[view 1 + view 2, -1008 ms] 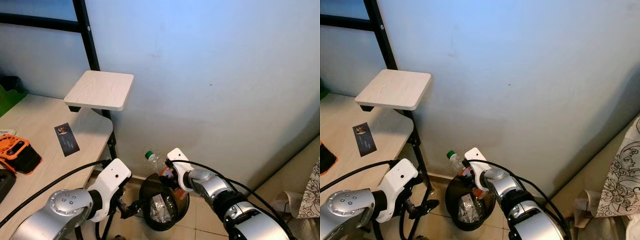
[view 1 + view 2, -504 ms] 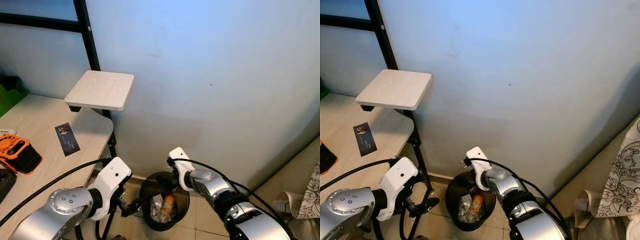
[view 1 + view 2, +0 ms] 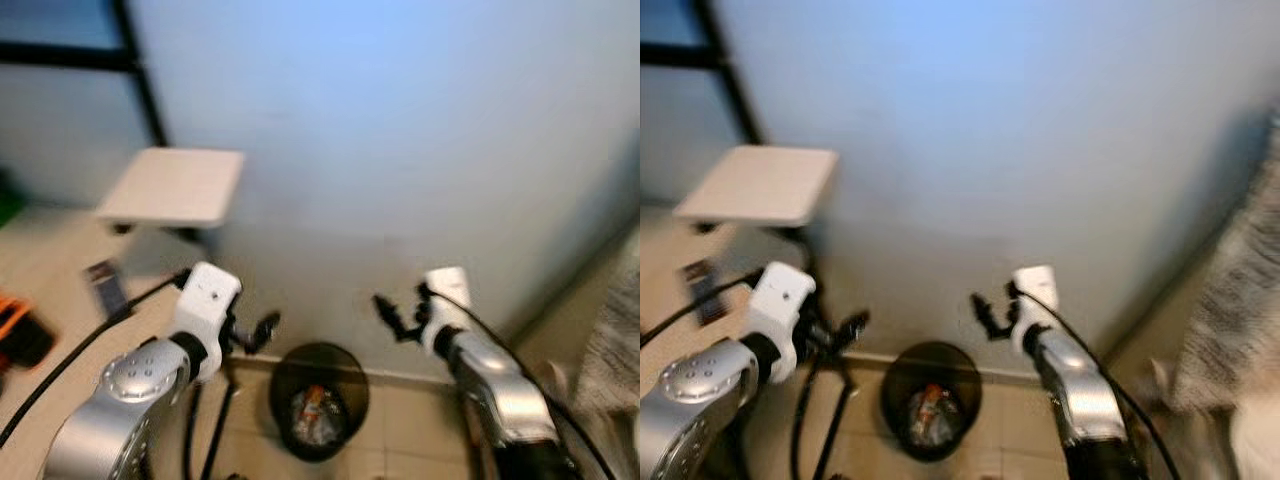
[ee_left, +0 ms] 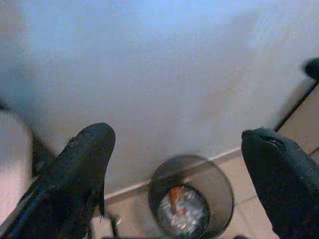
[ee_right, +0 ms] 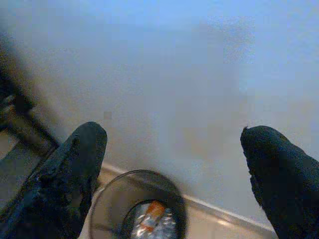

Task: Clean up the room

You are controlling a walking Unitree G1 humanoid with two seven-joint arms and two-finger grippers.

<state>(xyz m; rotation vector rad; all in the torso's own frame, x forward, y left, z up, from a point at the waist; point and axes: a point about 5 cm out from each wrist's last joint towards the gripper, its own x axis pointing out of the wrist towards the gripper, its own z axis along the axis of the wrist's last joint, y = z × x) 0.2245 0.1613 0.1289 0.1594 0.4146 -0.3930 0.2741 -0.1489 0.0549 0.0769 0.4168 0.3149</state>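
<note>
pale blue wall [image 3: 400, 150] behind round black waste bin [image 3: 350, 368]. left gripper [image 4: 174, 164], right gripper [image 5: 169, 164]: fingers apart, empty, flanking bin from above. risk: blurred view; a swinging arm could tip bin, spill orange-labelled bottle [image 4: 175, 195].

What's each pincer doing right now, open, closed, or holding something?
Left pincer: open, empty, raised beside the black trash bin.
Right pincer: open, empty, raised on the bin's other side.
</note>
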